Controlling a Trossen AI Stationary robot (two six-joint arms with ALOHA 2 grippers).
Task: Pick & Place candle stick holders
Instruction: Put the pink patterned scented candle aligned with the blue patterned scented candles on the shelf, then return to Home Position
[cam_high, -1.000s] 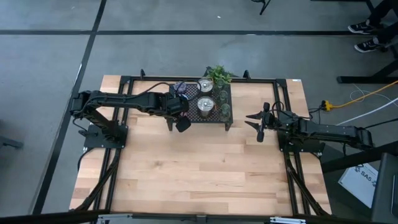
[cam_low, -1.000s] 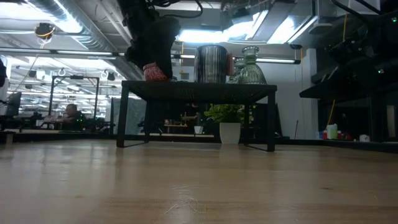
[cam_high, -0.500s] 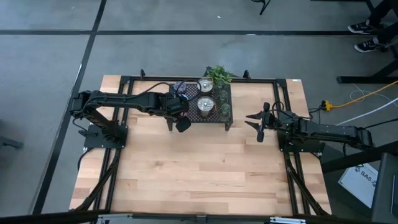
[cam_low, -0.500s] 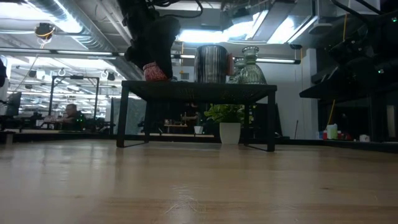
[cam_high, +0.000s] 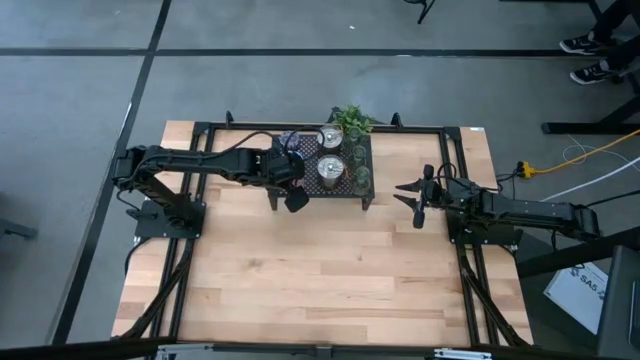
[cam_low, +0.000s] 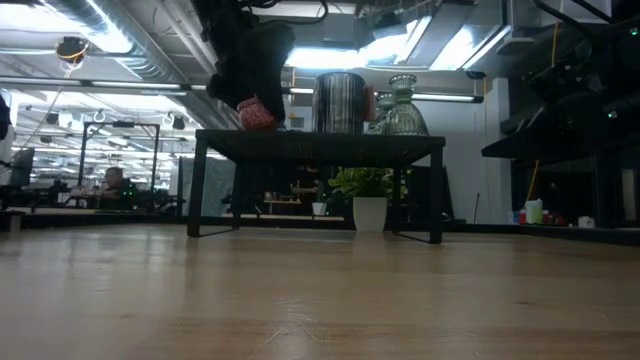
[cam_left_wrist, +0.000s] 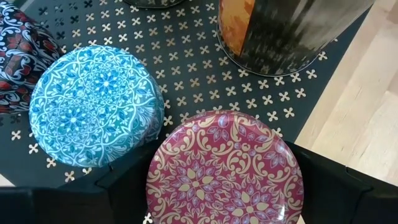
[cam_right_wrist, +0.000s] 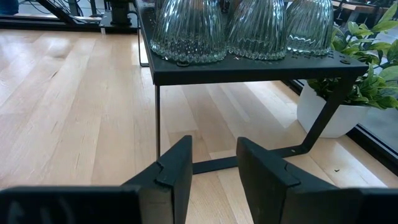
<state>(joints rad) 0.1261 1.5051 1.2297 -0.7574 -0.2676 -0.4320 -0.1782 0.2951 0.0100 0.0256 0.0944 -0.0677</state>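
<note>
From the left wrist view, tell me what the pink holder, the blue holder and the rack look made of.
Pink holder: hard, glossy printed floral top, possibly glass or enamelled metal; the left pincer grips it. Blue holder: same finish, mosaic pattern. Rack: matte black sheet, likely painted metal, punched with clover-shaped holes.

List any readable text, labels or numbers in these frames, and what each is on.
"SAS": partial print on the white box on the floor past the table's right edge; the rest is too small to read.
None on the pink holder, blue holder, silver holder or rack: patterns only.
</note>
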